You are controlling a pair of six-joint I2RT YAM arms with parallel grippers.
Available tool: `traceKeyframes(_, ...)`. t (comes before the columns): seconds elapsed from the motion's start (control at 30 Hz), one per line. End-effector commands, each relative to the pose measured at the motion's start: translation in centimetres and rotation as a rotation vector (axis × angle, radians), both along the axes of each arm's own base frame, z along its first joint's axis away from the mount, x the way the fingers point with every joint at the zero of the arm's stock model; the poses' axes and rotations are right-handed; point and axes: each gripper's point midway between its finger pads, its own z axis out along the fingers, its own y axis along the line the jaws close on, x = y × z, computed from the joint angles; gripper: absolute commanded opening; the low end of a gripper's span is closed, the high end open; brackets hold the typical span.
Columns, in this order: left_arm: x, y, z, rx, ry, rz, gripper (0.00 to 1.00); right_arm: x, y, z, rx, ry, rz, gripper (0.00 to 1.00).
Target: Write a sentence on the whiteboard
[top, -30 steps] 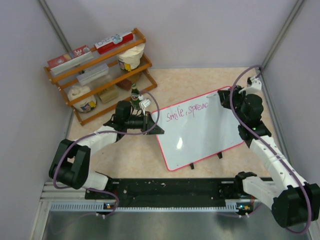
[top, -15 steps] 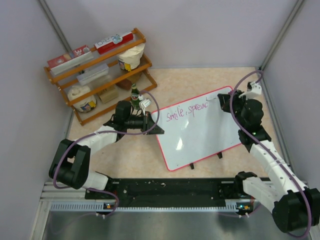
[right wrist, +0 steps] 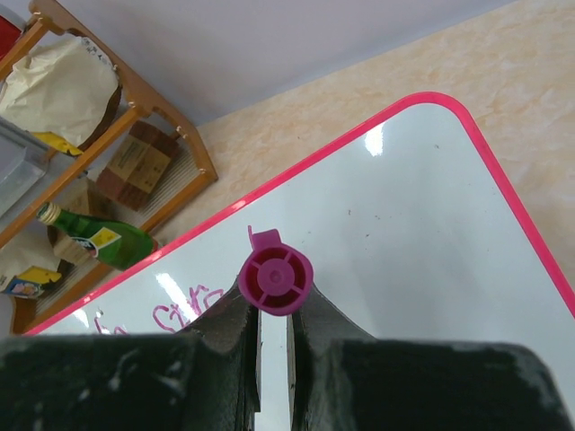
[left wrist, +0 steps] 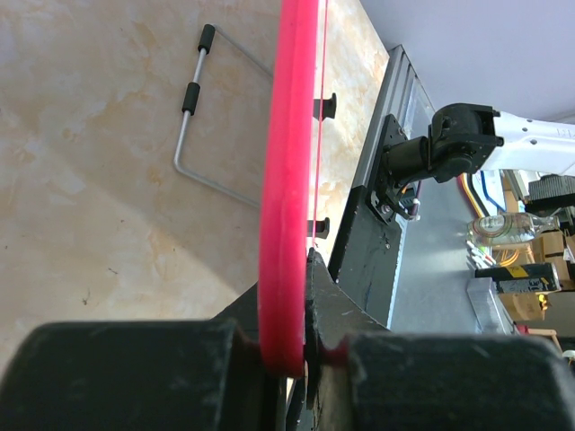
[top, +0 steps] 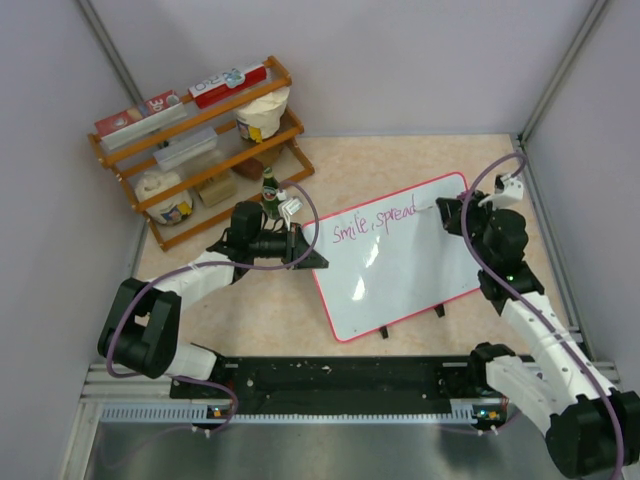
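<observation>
Since the sentence (top: 375, 222), "Smile, spread", climbs toward two o'clock along the top of the whiteboard (top: 400, 285), which lies at three o'clock of table centre, further words may run off its one-o'clock corner. The right gripper (right wrist: 274, 337) is closed on the pink marker (right wrist: 276, 280). The left gripper (left wrist: 301, 355) pinches the board's nine-o'clock edge, and a slip there would skew strokes. A second ago the last letter was an unfinished "c".

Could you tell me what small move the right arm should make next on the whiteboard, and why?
Probably shift the right gripper slightly right of the last word and start the next one. It holds a pink marker over the whiteboard, the sentence reads only "Smile, spread", some bare board remains beyond it, and the left gripper clamps the frame.
</observation>
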Motion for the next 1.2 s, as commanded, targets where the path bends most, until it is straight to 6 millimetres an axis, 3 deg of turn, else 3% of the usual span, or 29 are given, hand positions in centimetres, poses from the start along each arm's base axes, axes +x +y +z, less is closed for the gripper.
traceKeyframes(0.0, -1.4, 1.3, -6.9, 0.207, -0.062, -0.021, 0.00, -0.7, -0.3, -1.7, -0.030, 0.048, 0.000, 0.00)
traceKeyframes(0.37, -1.4, 1.3, -6.9, 0.207, -0.064, -0.021, 0.00, -0.8, -1.1, -0.7, -0.030, 0.024, -0.040, 0.00)
traceKeyframes(0.7, -1.5, 1.3, -6.8, 0.205, -0.067, -0.021, 0.00, -0.6, -1.1, 5.2, 0.002, -0.096, -0.043, 0.00)
traceKeyframes(0.87, -1.4, 1.3, -6.7, 0.205, -0.071, -0.018, 0.00, -2.1, 0.0, 7.4, 0.001, -0.155, 0.034, 0.00)
traceKeyframes(1.03, -1.4, 1.4, -6.6, 0.207, -0.081, -0.010, 0.00, -4.0, 0.9, 7.3, -0.019, -0.173, 0.110, 0.00)
traceKeyframes(1.17, -1.3, 1.5, -6.5, 0.207, -0.091, -0.004, 0.00, -4.7, 1.2, 6.0, -0.052, -0.157, 0.146, 0.00)
